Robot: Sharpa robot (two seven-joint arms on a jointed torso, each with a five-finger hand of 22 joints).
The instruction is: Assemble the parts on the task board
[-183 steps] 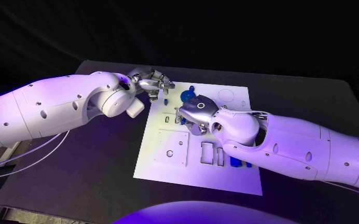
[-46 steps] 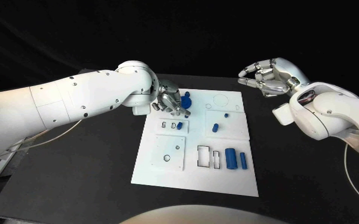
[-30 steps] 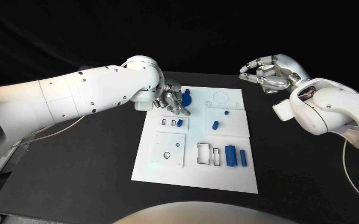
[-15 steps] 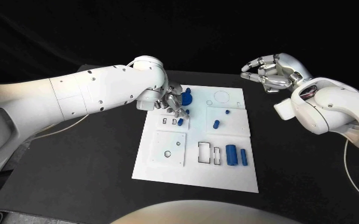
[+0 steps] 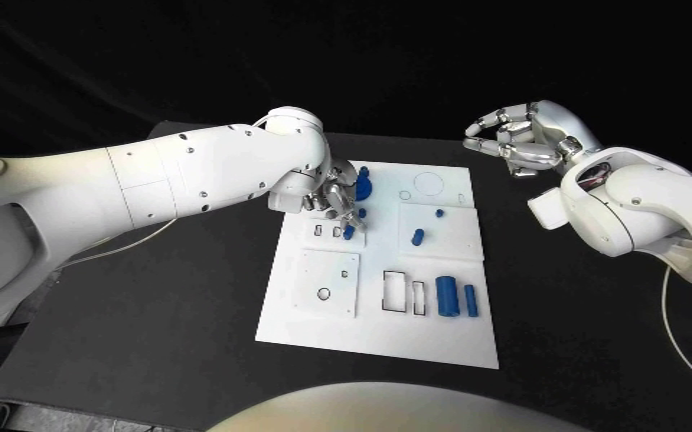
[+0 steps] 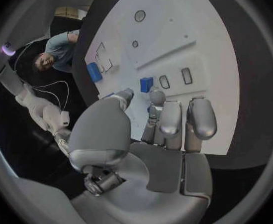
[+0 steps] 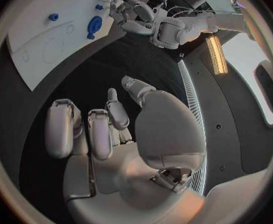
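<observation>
The silver left hand (image 5: 335,198) hovered with fingers spread, holding nothing, over small blue parts (image 5: 348,234) near the flat white task board's (image 5: 378,335) far left corner. The silver right hand (image 5: 522,138) curled empty beyond the board's right edge.

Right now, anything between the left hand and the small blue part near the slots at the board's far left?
Nothing visible. The left hand hovers right over the small blue part on the task board, fingers apart and pointing down at it. The right hand is off to the side, away from the board.
</observation>
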